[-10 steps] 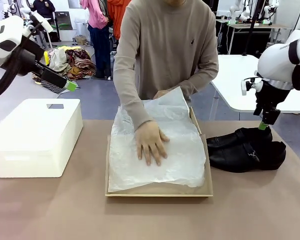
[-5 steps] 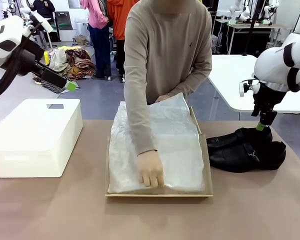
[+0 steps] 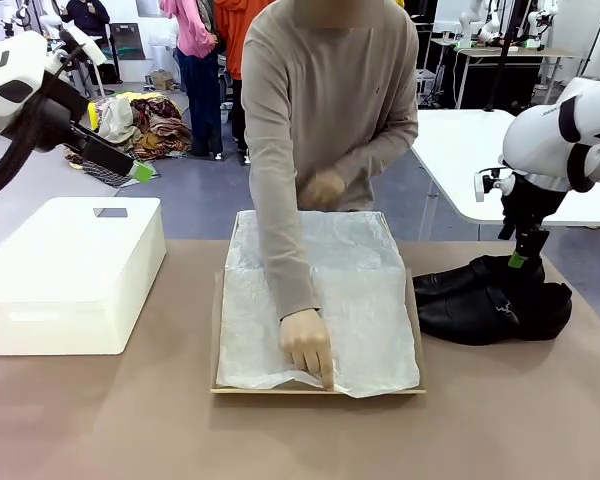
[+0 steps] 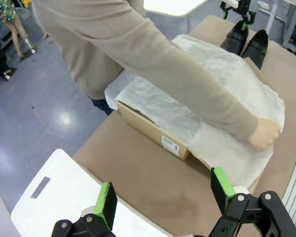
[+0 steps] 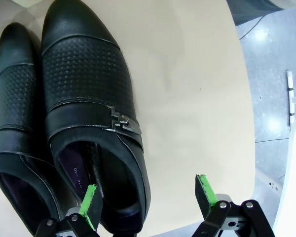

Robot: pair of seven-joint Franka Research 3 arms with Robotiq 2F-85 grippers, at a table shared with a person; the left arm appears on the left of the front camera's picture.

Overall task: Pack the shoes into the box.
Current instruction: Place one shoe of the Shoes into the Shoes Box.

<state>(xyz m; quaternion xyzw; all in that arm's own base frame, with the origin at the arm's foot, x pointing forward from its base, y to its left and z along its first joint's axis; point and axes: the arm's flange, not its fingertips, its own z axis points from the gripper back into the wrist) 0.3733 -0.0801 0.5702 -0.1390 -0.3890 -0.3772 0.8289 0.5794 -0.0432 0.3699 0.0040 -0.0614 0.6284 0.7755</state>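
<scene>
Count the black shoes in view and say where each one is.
2. Both lie side by side on the table right of the box: the near shoe toward the robot, the far shoe just behind it. Tissue paper covers the box's inside.

box (image 4: 143,126) interior hidden by tissue paper (image 4: 227,69), shoes (image 5: 84,98) cropped at heels

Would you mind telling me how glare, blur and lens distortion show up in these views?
Front view: even light and sharp, though the white tissue paper reads very bright. Left wrist view: a glare spot on the blue floor, with wide-angle stretching near the edges. Right wrist view: the shoes are crisp, with a soft sheen on the toes.
</scene>
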